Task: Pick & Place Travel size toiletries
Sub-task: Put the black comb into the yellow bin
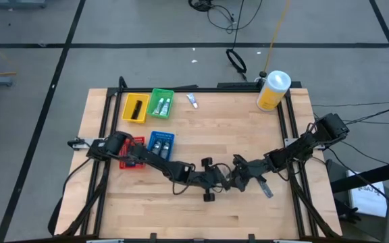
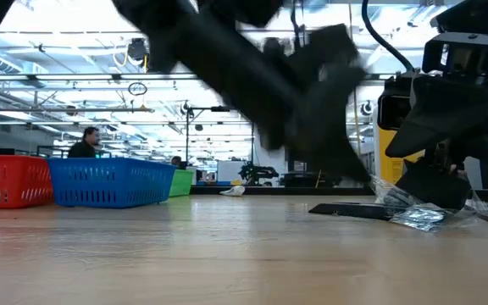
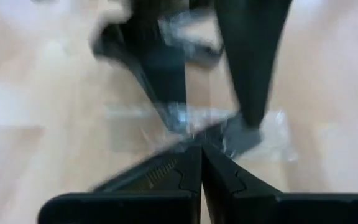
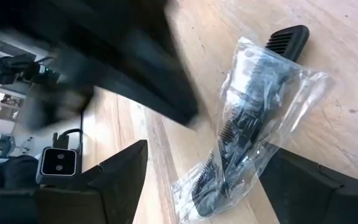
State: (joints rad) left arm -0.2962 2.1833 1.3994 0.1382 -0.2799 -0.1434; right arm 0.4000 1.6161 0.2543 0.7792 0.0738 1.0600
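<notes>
A dark comb-like piece in a clear plastic bag (image 4: 247, 112) lies flat on the table right of centre (image 1: 265, 189) (image 2: 413, 216). My right gripper (image 4: 204, 152) (image 1: 240, 177) is open, with one finger on either side of the bag. My left gripper (image 3: 201, 152) (image 1: 223, 181) is shut, its tips right at the bag's crinkled plastic (image 3: 191, 121). A white tube (image 1: 192, 101) lies alone near the far edge. The green tray (image 1: 161, 102) and blue tray (image 1: 161, 143) hold more tubes. A dark piece lies in the yellow tray (image 1: 135, 108). My left gripper has its shut fingertips at the edge of the clear bag (image 3: 185, 134), coming in low along the table. Blur hides whether they touch or pinch the plastic.
A red tray (image 1: 132, 152) sits beside the blue one, under my left arm. The big yellow container with a white lid (image 1: 273, 90) stands at the far right corner. Both arms cross the middle of the table. Bare wood lies along the near edge (image 1: 201, 219).
</notes>
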